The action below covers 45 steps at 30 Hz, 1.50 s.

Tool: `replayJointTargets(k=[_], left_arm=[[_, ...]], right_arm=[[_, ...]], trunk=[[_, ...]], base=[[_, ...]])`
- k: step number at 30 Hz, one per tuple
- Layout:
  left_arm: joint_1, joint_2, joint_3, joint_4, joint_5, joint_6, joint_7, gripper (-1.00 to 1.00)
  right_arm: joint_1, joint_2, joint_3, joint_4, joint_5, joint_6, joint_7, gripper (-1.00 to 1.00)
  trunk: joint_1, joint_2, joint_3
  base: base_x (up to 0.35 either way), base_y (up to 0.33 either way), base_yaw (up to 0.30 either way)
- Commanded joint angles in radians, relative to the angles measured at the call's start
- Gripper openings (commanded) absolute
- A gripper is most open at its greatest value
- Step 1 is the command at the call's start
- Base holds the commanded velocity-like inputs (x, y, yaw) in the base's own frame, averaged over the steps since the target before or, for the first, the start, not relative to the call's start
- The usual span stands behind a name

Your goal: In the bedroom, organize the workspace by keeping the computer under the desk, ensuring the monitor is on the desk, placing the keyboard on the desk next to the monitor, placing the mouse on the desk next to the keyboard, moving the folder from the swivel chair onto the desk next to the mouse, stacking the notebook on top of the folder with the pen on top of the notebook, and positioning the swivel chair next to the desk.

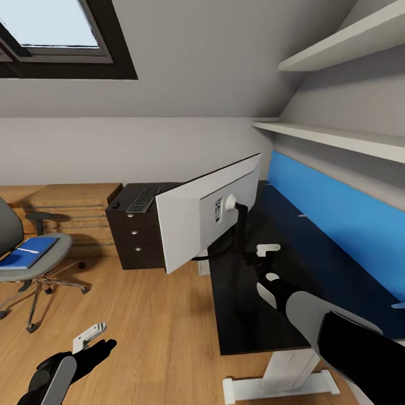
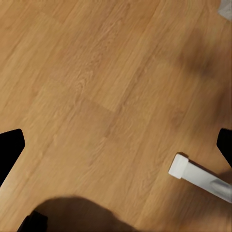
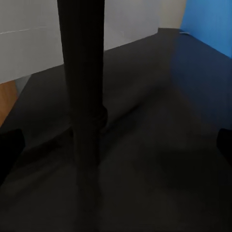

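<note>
No legible text, brand, number or sign appears. The small dark label patch on the back of the monitor (image 1: 218,211) is too blurred to read.

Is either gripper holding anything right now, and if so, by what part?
Right gripper is at the monitor stand's thin black post, fingers wide either side; contact cannot be told. Left gripper is open over floor, holding nothing.
</note>
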Motion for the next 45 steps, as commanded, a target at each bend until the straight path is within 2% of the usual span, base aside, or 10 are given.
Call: replayJointTargets(k=[1, 18, 20, 28, 45], left_arm=[[-0.001, 0.000, 0.000, -0.001, 0.011, 0.003, 0.009, 1.00], [-0.001, 0.001, 0.000, -0.001, 0.010, 0.003, 0.008, 1.00], [-0.001, 0.001, 0.000, -0.001, 0.010, 0.003, 0.008, 1.00], [-0.001, 0.002, 0.000, -0.001, 0.010, 0.003, 0.008, 1.00], [-0.001, 0.001, 0.000, -0.002, 0.009, 0.003, 0.008, 1.00]], right_arm=[[-0.001, 0.000, 0.008, 0.000, -0.004, -0.001, -0.006, 1.00], [0.002, -0.001, 0.010, 0.001, -0.003, -0.004, 0.000, 1.00], [0.003, -0.002, 0.010, 0.001, -0.001, -0.004, 0.012, 1.00], [0.004, -0.004, 0.010, 0.020, -0.001, -0.007, 0.134, 1.00], [0.004, -0.003, 0.008, 0.048, -0.002, -0.010, 0.160, 1.00]], trunk=[[0.000, -0.001, -0.001], [0.000, -0.001, -0.001], [0.000, -0.001, -0.001], [0.000, -0.001, -0.001], [0.000, -0.001, -0.001]], base=[[0.191, 0.000, 0.000], [0.095, 0.000, 0.000], [0.010, 0.000, 0.000], [0.003, 0.000, 0.000], [0.012, 0.000, 0.000]])
